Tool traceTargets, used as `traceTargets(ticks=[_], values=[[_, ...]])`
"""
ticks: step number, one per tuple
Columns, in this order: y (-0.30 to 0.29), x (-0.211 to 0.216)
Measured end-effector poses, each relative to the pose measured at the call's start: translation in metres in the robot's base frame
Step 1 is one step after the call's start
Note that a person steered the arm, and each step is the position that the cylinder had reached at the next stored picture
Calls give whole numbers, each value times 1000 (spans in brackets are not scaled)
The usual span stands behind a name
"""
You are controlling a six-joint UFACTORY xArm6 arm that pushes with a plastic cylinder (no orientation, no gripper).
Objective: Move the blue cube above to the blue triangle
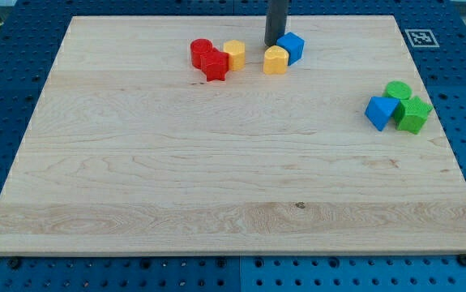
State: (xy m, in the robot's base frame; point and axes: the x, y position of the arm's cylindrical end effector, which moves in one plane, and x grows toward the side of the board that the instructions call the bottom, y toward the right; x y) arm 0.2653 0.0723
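The blue cube sits near the view's top centre of the wooden board, touching a yellow block at its lower left. The blue triangle lies at the view's right, beside two green blocks. My tip comes down from the view's top and stands just left of the blue cube, close against it and right above the yellow block.
A second yellow block and two red blocks cluster left of my tip. A green cylinder and a green block touch the blue triangle. A marker tag sits at the board's top right corner.
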Motion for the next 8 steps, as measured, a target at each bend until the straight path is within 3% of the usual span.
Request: traceTargets(ticks=[8], values=[[82, 68]])
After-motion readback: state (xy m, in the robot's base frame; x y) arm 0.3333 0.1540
